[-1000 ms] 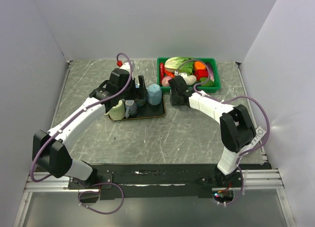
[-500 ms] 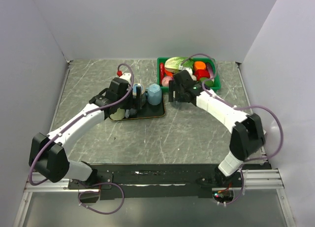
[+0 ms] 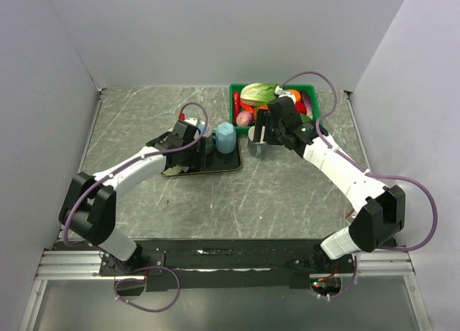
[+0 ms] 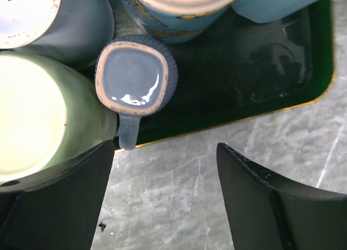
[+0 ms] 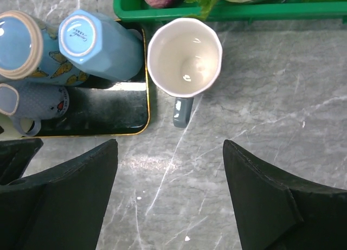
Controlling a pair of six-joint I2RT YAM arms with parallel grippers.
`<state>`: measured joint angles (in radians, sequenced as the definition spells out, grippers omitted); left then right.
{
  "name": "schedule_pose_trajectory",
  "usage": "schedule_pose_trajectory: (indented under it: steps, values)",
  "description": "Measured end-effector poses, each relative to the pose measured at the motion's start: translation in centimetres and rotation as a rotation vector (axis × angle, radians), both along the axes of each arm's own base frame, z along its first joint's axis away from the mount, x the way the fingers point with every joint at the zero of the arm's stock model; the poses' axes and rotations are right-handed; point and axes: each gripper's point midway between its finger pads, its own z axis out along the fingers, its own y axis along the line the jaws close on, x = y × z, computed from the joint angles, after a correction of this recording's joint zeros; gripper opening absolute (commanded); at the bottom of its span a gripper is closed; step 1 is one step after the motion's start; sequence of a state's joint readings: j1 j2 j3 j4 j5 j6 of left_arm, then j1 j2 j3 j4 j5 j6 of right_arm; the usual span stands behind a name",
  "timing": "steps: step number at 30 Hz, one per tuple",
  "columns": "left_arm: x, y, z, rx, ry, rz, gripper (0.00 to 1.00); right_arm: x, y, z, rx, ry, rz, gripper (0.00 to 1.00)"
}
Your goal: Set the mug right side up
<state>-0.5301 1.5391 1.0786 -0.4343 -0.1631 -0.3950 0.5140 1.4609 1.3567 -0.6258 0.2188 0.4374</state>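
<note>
A grey mug (image 5: 184, 57) with a white inside stands upright, mouth up, on the table between the tray and the green basket, its handle pointing toward me; it also shows in the top view (image 3: 256, 147). My right gripper (image 5: 171, 201) is open and empty above the table just in front of it (image 3: 260, 136). My left gripper (image 4: 165, 201) is open and empty over the tray's front edge (image 3: 190, 148). Below it a small blue-grey mug (image 4: 135, 79) stands upside down on the dark tray (image 4: 271, 76).
On the tray, upside down, stand a green mug (image 4: 38, 120), a grey mug (image 4: 54, 22), a carrot-patterned blue mug (image 5: 21, 44) and a light blue cup (image 5: 95, 44). A green basket (image 3: 316, 119) of vegetables sits at the back right.
My right gripper has risen and drawn back toward the basket, and the grey mug now shows standing upright below it. My left gripper has moved from the tray's back toward its front edge.
</note>
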Motion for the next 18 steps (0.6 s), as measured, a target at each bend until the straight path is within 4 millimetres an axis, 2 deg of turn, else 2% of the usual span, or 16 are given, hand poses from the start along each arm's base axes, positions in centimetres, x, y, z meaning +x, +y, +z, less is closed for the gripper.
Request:
schedule_pose_trajectory:
  steps: [4,7,13,18]
  values:
    - [0.3,0.1,-0.6,0.009,0.005,0.023,0.76,0.0,-0.6,0.3,0.01,-0.001,-0.018,0.83]
    - [0.7,0.1,-0.5,0.008,-0.009,0.028,0.69,-0.1,-0.9,0.9,0.023,-0.014,-0.03,0.83]
    - [1.3,0.1,-1.8,0.03,-0.004,0.039,0.68,-0.3,-1.5,1.5,0.035,-0.029,-0.045,0.82]
    - [1.6,0.4,-2.9,0.055,0.007,0.052,0.55,-0.3,-1.9,1.2,0.035,-0.023,-0.053,0.81]
